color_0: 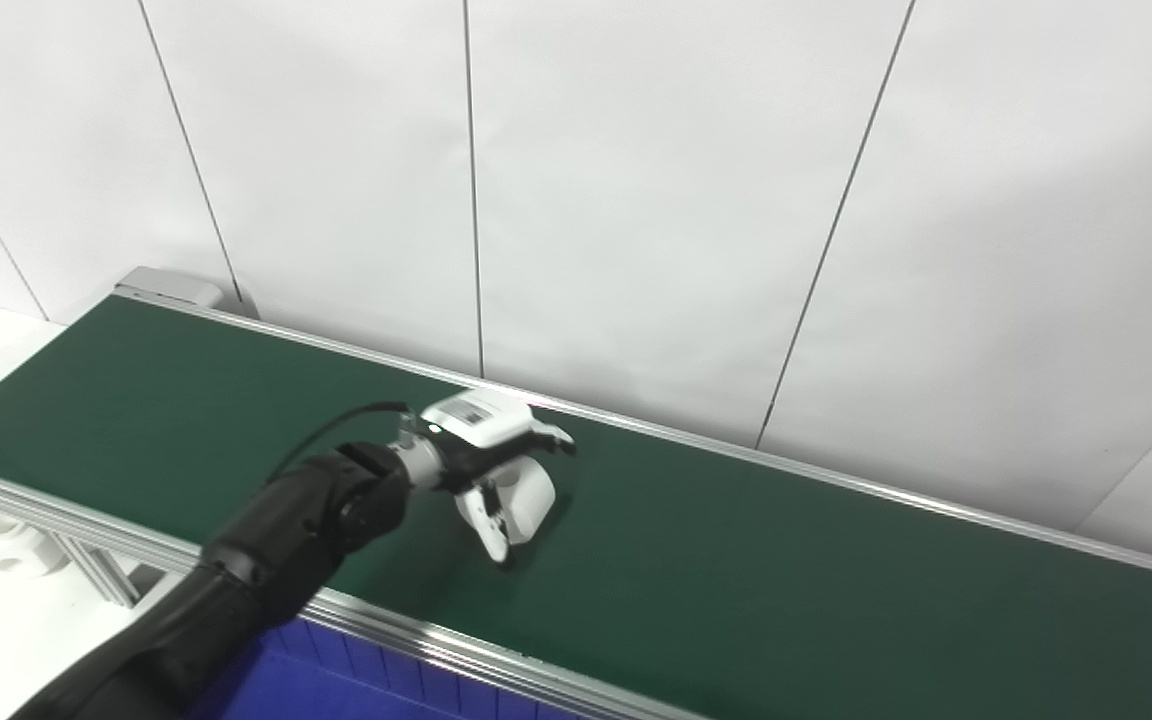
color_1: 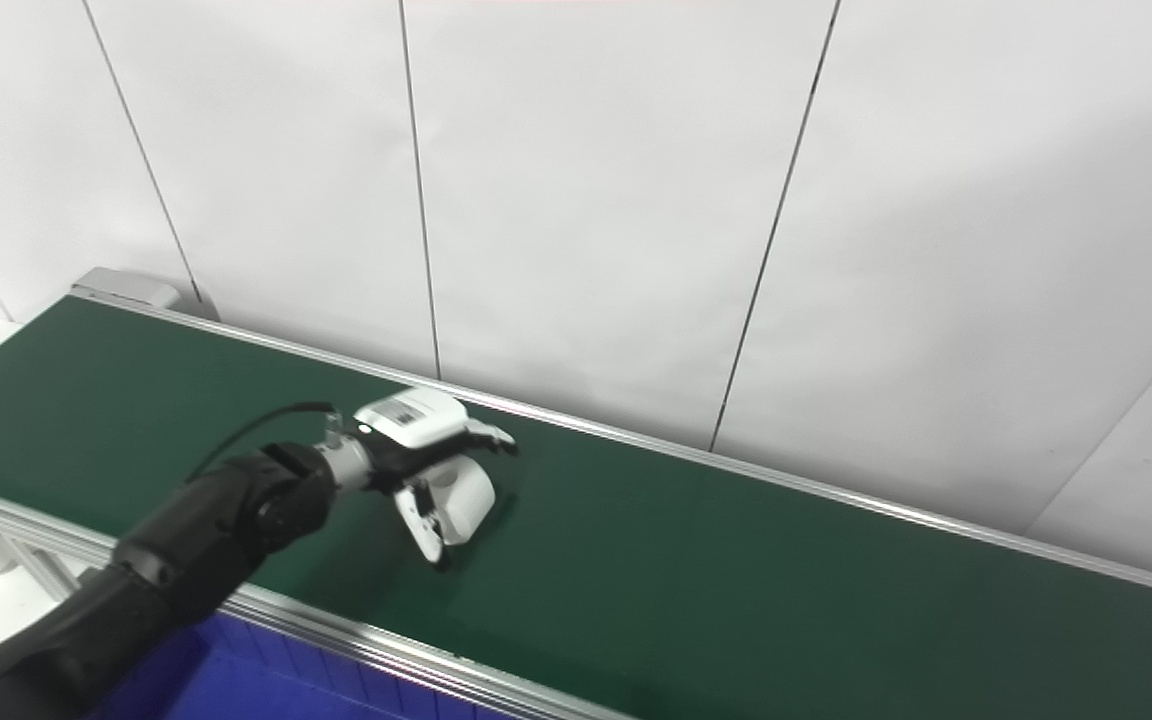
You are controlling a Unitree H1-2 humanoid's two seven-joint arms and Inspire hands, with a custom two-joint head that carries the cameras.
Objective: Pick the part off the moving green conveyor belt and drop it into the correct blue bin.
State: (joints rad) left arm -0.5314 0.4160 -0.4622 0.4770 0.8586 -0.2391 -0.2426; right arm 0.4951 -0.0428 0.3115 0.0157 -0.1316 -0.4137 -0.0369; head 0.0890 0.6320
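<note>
From my remote station, nearest the camera: the blue bin (color_0: 336,680) sits just below the near rail of the green conveyor belt (color_0: 786,580), only its ribbed upper edge showing at the bottom of the view. My left arm, black-sleeved, comes up from the bottom-left corner over that bin and crosses the near rail w/ a thin black cable looping above the wrist.

On the belt itself, roughly mid-width and toward its left half: the left hand (color_0: 492,462), white-shelled w/ a printed label on the back, is curled over the part (color_0: 528,492), a white rounded piece w/ a hole in its top face. Fingers wrap its far side, thumb reaches down the near side toward the belt, so the hand reads as clamped on the part. I cannot tell whether the part's base is touching the belt or just clear of it.

Right hand: out of frame in both views.

Beyond the belt: the far aluminium rail (color_1: 736,470), a grey end cap (color_1: 126,288) at the belt's far-left corner, then the white panelled wall (color_0: 636,200) w/ thin dark seams.
</note>
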